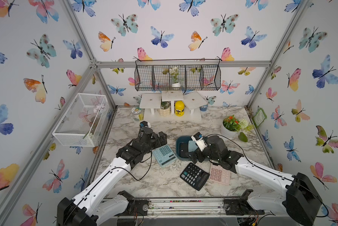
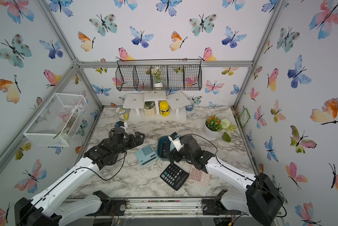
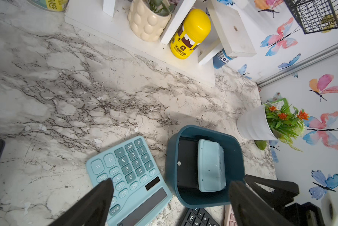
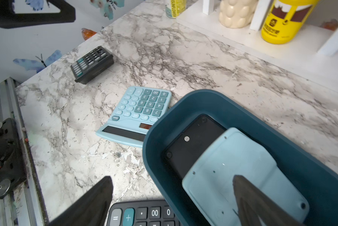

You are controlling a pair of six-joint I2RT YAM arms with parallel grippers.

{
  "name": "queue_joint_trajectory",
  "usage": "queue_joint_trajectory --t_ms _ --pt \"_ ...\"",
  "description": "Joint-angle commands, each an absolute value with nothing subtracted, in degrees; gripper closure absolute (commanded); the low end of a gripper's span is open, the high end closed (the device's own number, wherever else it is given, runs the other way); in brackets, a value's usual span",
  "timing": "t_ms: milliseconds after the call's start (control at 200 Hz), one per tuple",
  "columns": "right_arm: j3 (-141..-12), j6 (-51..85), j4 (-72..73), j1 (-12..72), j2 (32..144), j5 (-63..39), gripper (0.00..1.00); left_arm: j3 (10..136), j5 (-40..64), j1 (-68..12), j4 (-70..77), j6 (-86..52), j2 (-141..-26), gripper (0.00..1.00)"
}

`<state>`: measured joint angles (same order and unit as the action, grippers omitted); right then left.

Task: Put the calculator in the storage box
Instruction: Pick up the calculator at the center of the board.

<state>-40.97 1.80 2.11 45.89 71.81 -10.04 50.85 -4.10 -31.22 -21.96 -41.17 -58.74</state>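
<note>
Your left gripper [image 3: 172, 183]: jaws wide, empty, by teal-keyed calculator [image 3: 129, 172] | your right gripper [image 4: 172, 178]: wide, empty, at storage box [image 4: 183, 97] rim | inside: black calculator [image 4: 193, 140], pale-blue calculator [image 4: 232, 156], backs up.

- You have 3 black calculators [image 1: 194, 176], [image 4: 92, 63], [image 3: 187, 166] in sight.
- 2 light blue calculators [image 1: 164, 155], [image 3: 211, 166] and 1 pink calculator [image 1: 220, 174] — 6 calculators in all.
- 1 storage box [image 3: 235, 166].
- 2 baskets — 1 white wire basket [image 1: 80, 119], 1 black wire basket [image 1: 144, 78].
- 3 potted plants [image 1: 229, 127], [image 1: 165, 110], [image 1: 175, 75].
- 1 yellow jar [image 1: 179, 108].
</note>
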Motion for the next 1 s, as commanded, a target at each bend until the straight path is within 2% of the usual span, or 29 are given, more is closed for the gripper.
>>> queue_joint_trajectory --t_ms 0,240,616,996 --pt "-41.67 -7.21 5.01 50.08 74.19 -6.41 0.01 49.73 -8.74 -30.72 -23.88 -41.13 -55.63 0.01" --pt "-45.93 -16.12 2.91 57.04 81.65 2.48 0.01 47.65 -10.11 -30.59 -25.35 -42.2 -48.36 0.01" --pt "-49.22 -25.9 5.8 62.61 88.82 9.62 0.01 41.64 -10.06 -30.56 -23.62 -40.46 -35.76 0.01" --pt "-56.24 -35.39 6.51 64.56 100.42 11.58 0.0 39.06 -9.2 -30.59 -21.95 -40.06 -34.29 0.01"
